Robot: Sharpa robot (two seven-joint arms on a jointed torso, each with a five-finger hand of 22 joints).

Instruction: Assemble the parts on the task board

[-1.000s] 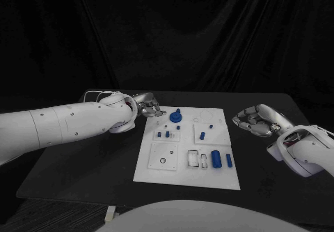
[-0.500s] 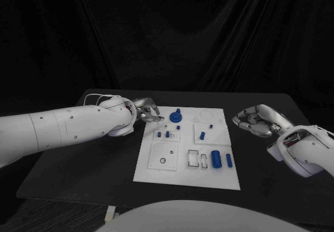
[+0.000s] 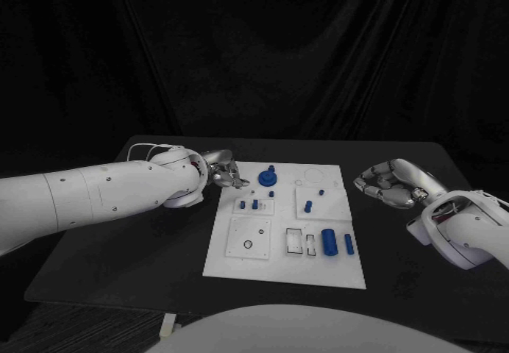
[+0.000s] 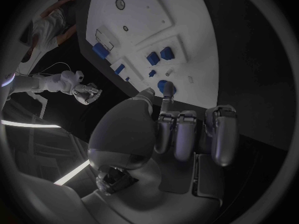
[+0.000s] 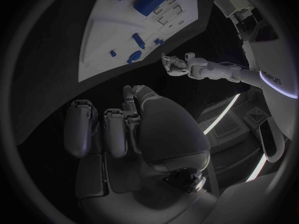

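The white task board point(image 3: 331, 273) lies in the middle of the black table. A round blue part point(image 3: 268, 177) stands near its far edge, small blue pegs point(image 3: 254, 203) sit behind the middle, and two blue cylinders point(image 3: 330, 241) lie at the near right. My left hand point(image 3: 225, 174) hovers at the board's far left corner, fingers curled in, holding nothing. In the left wrist view that hand point(image 4: 187, 134) is curled, with the round blue part point(image 4: 165, 87) just past its fingertips. My right hand point(image 3: 390, 184) hangs to the right of the board, off it, curled and empty; the right wrist view shows its curled fingers point(image 5: 112, 129).
The board has a recessed square with a small ring point(image 3: 248, 244) at the near left and rectangular slots point(image 3: 294, 240) beside it. Bare black table point(image 3: 127, 250) lies on both sides of the board. Dark curtains stand behind the table.
My left hand has shifted only a little, its fingers still near the round blue part and over the board's edge. The right hand has not moved.
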